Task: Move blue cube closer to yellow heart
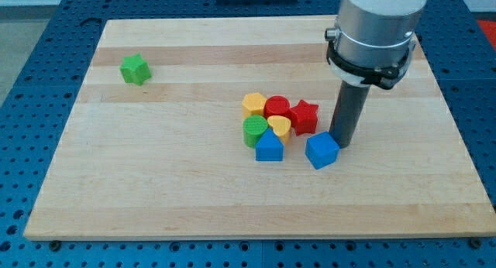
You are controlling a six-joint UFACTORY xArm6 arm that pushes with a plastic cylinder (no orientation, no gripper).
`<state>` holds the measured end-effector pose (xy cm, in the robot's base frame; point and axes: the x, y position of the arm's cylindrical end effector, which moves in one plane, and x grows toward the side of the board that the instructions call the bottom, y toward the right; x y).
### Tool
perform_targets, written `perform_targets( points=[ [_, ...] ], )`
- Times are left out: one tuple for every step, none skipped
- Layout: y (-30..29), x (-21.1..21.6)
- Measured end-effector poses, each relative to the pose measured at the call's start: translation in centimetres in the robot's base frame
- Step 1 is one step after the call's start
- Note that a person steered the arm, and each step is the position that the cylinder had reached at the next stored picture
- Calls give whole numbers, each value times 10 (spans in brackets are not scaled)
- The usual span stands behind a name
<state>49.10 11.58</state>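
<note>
The blue cube (322,150) lies on the wooden board right of centre. The yellow heart (280,127) sits in a cluster to its left, with a small gap between them. My tip (342,144) is down at the board, touching or nearly touching the blue cube's upper right side. The rod rises from there to the grey arm body at the view's top right.
The cluster also holds a blue house-shaped block (269,146), a green cylinder (254,132), a yellow hexagon-like block (253,104), a red cylinder (277,108) and a red star (304,116). A green star (135,69) lies alone at the upper left.
</note>
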Motion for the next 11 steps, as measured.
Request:
perform_targets(
  points=[
    [19, 2],
    [33, 7],
    [33, 7],
    [15, 9],
    [5, 16],
    [5, 32],
    [5, 34],
    [5, 34],
    [12, 37],
    [15, 45],
    [15, 45]
  ],
)
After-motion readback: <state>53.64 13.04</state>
